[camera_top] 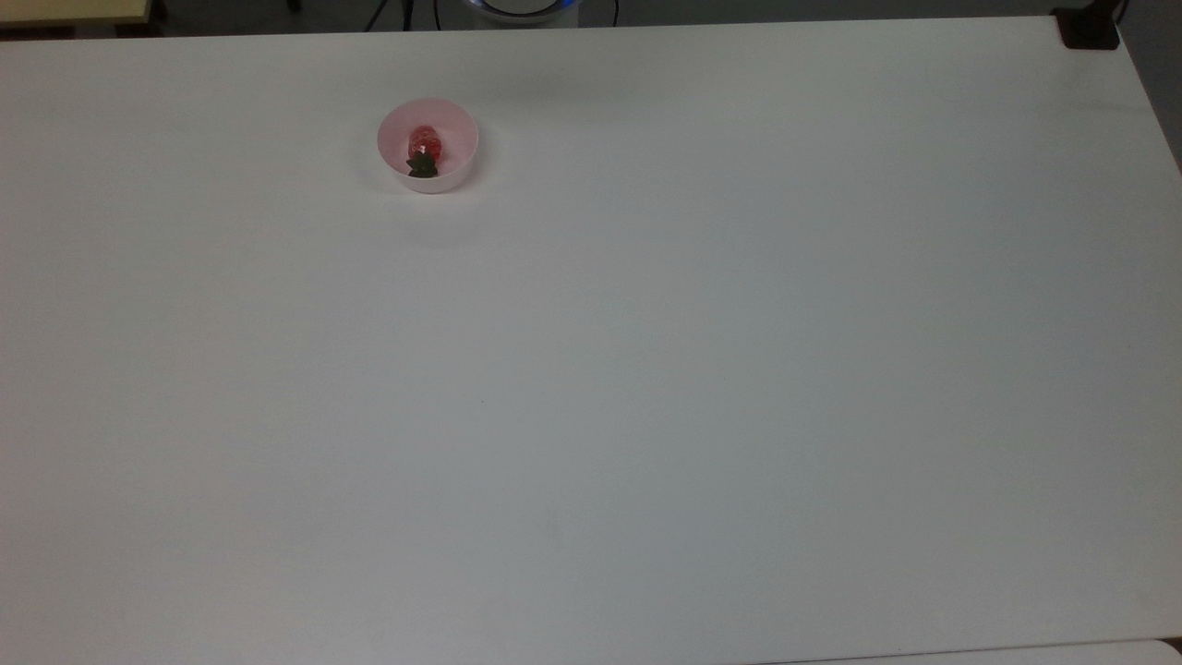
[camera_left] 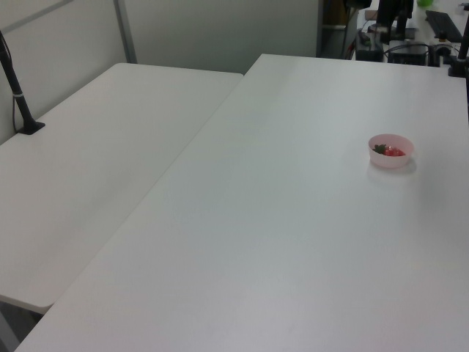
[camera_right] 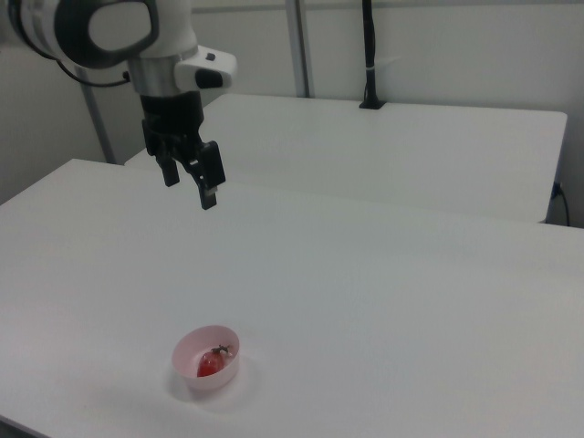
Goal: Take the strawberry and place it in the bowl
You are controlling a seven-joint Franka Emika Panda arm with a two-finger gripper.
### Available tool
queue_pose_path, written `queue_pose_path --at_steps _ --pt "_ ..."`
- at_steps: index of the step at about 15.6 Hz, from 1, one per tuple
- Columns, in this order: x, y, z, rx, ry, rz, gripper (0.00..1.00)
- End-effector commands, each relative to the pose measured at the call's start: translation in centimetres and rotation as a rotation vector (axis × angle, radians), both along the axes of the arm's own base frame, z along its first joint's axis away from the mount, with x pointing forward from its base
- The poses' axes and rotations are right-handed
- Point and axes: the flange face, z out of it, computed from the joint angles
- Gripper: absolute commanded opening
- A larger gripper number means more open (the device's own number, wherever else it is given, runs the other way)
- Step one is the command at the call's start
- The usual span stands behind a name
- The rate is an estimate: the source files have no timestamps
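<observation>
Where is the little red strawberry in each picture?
Top view: the strawberry lies inside the bowl, near the top edge, left of the middle.
Left view: the strawberry is far to the right, a bit above the middle, in the bowl.
Right view: the strawberry is near the bottom, left of the middle, in the bowl.
Shared landmark: the pink bowl on the white table.

One strawberry (camera_top: 424, 143); one bowl (camera_top: 457, 169); one gripper (camera_right: 190, 189)
</observation>
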Motion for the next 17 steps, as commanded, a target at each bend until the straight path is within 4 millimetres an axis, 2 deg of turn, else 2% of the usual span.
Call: queue_pose_path --at_steps 1,3,4,7,8,12,15,17 --pt "0.1 0.8 0.0 0.001 -0.010 -0.022 1.00" --pt "1.8 0.1 -0.1 -0.042 -0.099 -0.002 1.00" --pt "3.0 -0.1 -0.9 -0.069 -0.105 0.027 1.00" --pt "7.2 -1.0 -0.8 -0.112 -0.134 0.072 1.00" --pt "7.8 -0.9 -1.3 -0.115 -0.129 0.101 1.00" --pt "8.4 -0.2 -1.6 -0.104 -0.133 0.133 1.00" --pt "8.8 2.1 -1.4 -0.096 -0.130 0.120 1.00" --pt "8.8 2.1 -1.5 -0.096 -0.129 0.116 1.00"
